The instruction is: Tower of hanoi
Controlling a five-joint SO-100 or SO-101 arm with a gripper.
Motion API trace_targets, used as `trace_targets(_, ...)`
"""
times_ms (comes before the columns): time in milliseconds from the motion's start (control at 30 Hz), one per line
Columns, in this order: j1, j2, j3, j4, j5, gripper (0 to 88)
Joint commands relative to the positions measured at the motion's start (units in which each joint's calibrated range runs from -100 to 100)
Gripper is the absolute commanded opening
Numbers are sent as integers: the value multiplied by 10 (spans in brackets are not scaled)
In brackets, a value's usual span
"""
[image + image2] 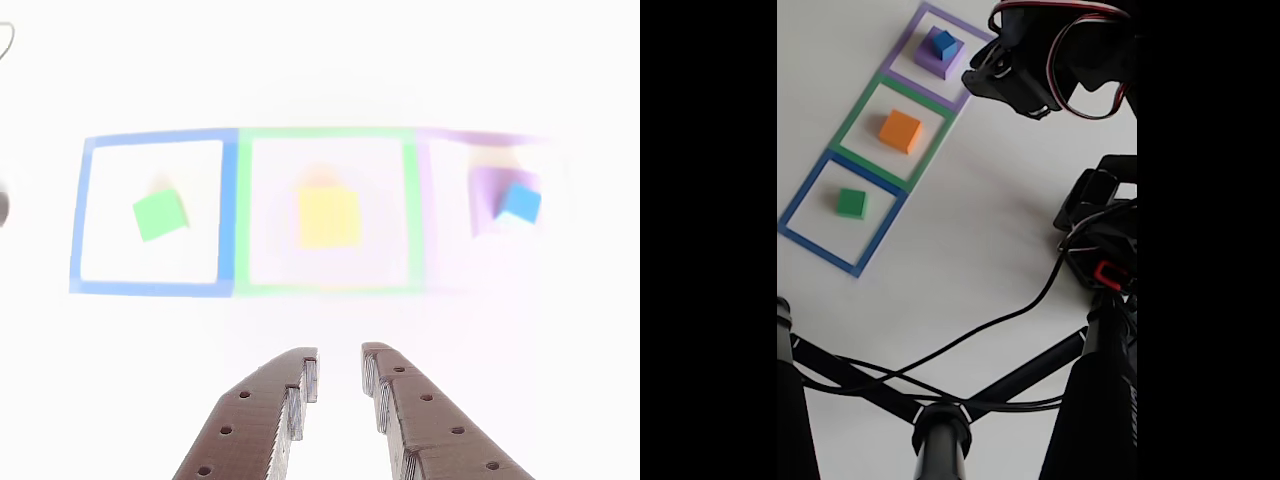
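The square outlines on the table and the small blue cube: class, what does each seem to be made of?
The blue, green and purple square outlines look like flat matte coloured tape: thin even bands lying flush on the white table. The small blue cube atop the wider purple block looks solid and matte, perhaps painted wood or plastic; the views cannot settle which.

In the other view, the gripper (340, 365) enters from the bottom edge. Its two brown fingers (262, 420) stand slightly apart, with nothing between them. In the fixed view, the black arm (1040, 55) extends from the right.
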Motion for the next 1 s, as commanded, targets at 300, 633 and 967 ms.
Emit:
trace_targets(300,-63,-53,87,-50,28,103)
trace_targets(633,-61,-119,435,-383,28,322)
trace_targets(967,-110,-46,685,-827,28,360)
